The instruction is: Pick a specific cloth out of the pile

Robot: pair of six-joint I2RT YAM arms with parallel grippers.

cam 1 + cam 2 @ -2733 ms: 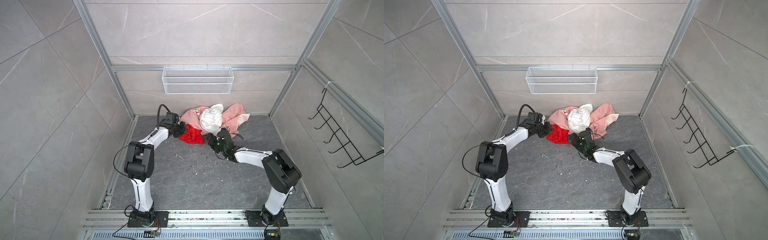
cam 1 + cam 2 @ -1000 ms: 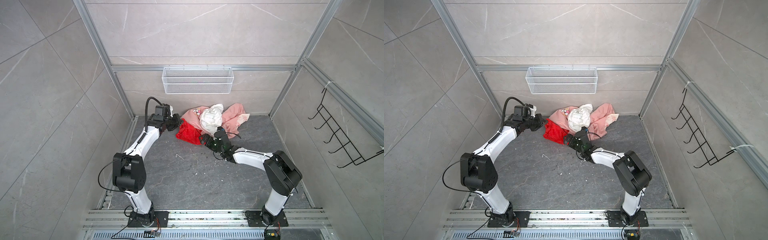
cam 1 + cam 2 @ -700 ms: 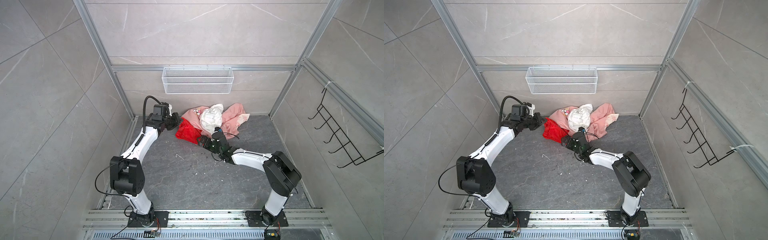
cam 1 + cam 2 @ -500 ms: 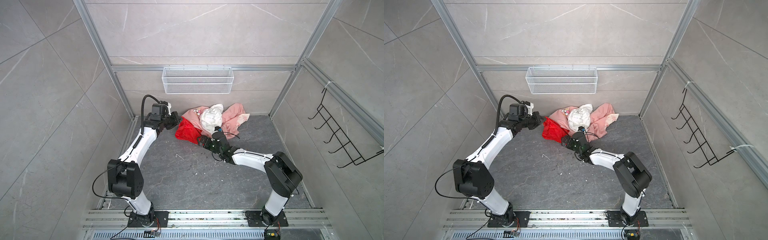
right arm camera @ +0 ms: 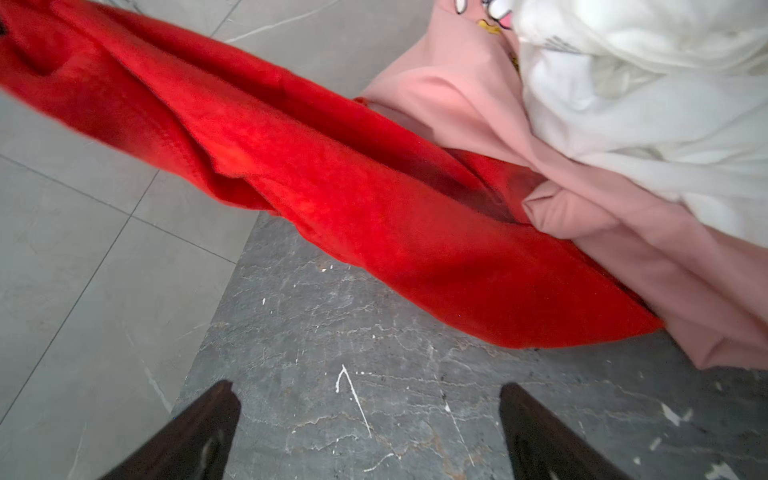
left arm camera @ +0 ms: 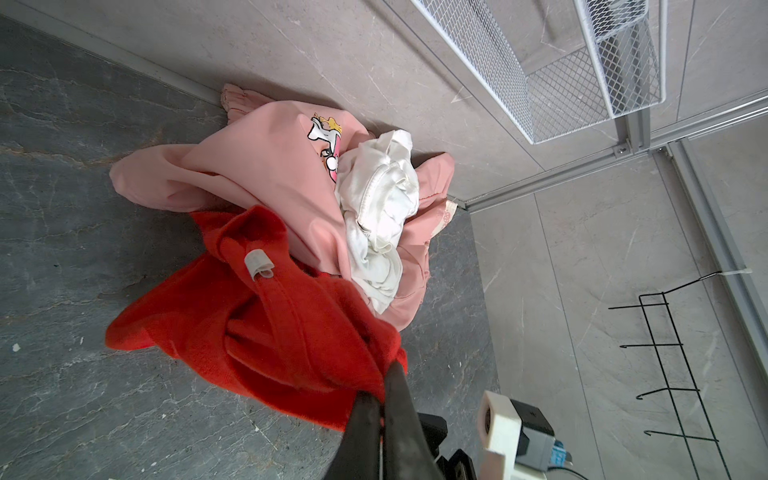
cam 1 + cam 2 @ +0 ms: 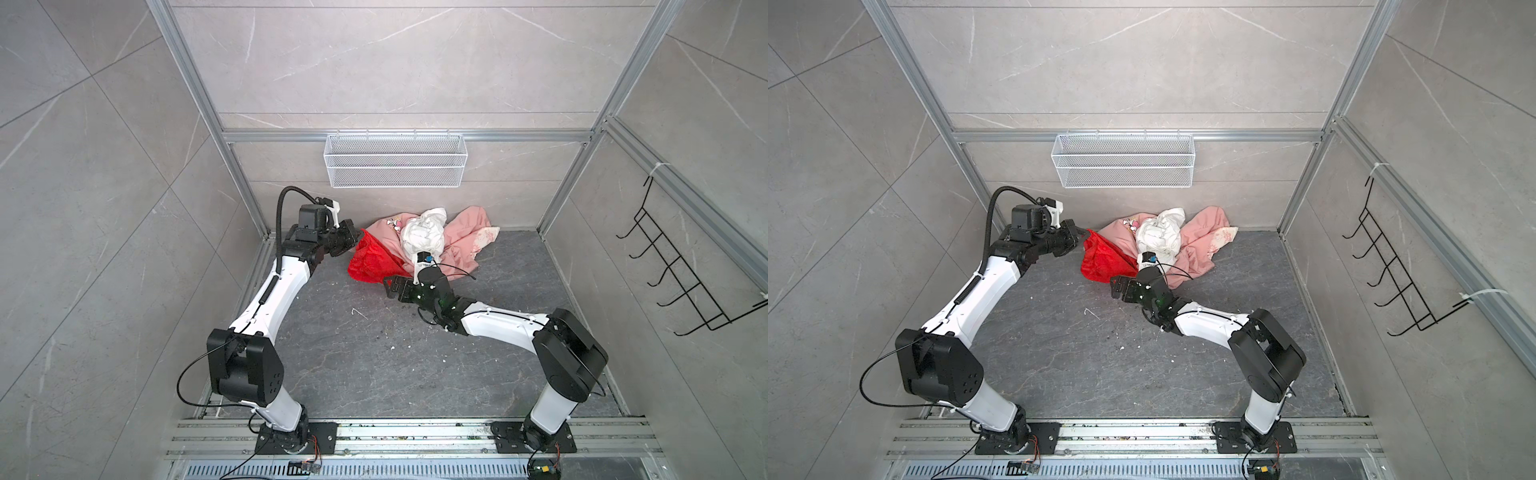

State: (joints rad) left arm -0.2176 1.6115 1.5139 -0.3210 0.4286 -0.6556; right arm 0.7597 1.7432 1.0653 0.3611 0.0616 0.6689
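Grip: left gripper pinches red cloth; right gripper gapes wide, empty. Tail possibly trapped under pink garment: pull slowly, low.

- The left pincer, clamped on the red cloth, has risen and drawn back leftward, away from the pile.
- The cloth has come up with it and now stretches out of the pile instead of lying low.
- The right pincer has slid left to the cloth's lower edge.

red cloth: one end hidden under pink garment | cropped at edge
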